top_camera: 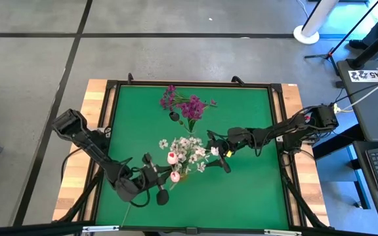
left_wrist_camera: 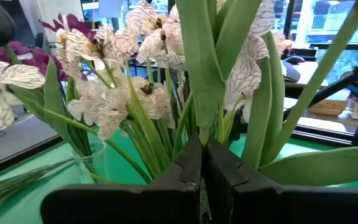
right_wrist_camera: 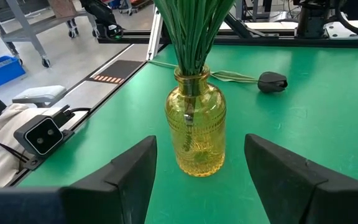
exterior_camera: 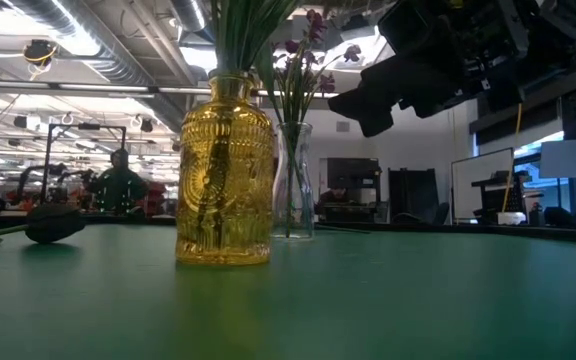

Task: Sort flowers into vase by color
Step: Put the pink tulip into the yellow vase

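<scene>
A yellow glass vase stands mid-table with green stems and white veined blossoms. Behind it a clear vase holds magenta-purple flowers. My left gripper is on the vase's near-left side, shut on a green-stemmed flower. Two pale pink buds show by it. My right gripper is open, right of the yellow vase and facing it, its fingers apart from the glass. My left gripper pinches a green flower stem between its two fingertips, just where broad leaves spread from it. The stem and leaves rise from the fingers in among the white blossoms. Its head is out of the wrist view. Which bud it bears I cannot tell.
A dark rounded lump with green stems lies on the mat near the table's near edge, by my left arm. A black frame borders the green mat. A camera box sits on the table's edge. Bare mat lies right of the vases.
</scene>
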You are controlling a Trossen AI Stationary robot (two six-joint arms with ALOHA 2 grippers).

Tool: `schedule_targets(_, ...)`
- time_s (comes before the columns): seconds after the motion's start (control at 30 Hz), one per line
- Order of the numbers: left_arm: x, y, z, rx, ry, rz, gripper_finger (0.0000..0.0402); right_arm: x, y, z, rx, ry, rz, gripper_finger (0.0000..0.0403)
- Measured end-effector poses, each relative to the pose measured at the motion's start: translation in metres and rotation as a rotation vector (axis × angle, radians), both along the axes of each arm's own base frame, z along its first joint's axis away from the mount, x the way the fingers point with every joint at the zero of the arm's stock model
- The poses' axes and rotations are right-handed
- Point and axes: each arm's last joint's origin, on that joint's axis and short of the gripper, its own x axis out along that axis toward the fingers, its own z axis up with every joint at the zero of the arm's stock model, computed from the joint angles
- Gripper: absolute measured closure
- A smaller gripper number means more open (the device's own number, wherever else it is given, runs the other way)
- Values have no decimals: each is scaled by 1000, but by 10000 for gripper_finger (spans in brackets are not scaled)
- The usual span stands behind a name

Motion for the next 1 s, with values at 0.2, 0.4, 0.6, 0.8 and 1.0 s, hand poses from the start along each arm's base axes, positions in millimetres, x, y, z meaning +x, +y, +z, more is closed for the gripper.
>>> schedule_targets(0.2, -2, 0, -7, -21, 21, 1, 401, 0, 0, 0, 0, 0, 0, 162)
schedule_targets(0.4, -3, 1, -13, -37, 38, 5, 401, 0, 0, 0, 0, 0, 0, 162)
schedule_targets(0.6, -3, 1, -13, -35, 39, 4, 395, 0, 0, 0, 0, 1, 0, 162)
schedule_targets(0.8, -3, 1, -13, -34, 40, 0, 349, 0, 0, 0, 0, 2, 0, 162)
schedule_targets(1.0, -11, -1, 2, -48, 20, -42, 288, 0, 0, 0, 0, 4, 0, 162)
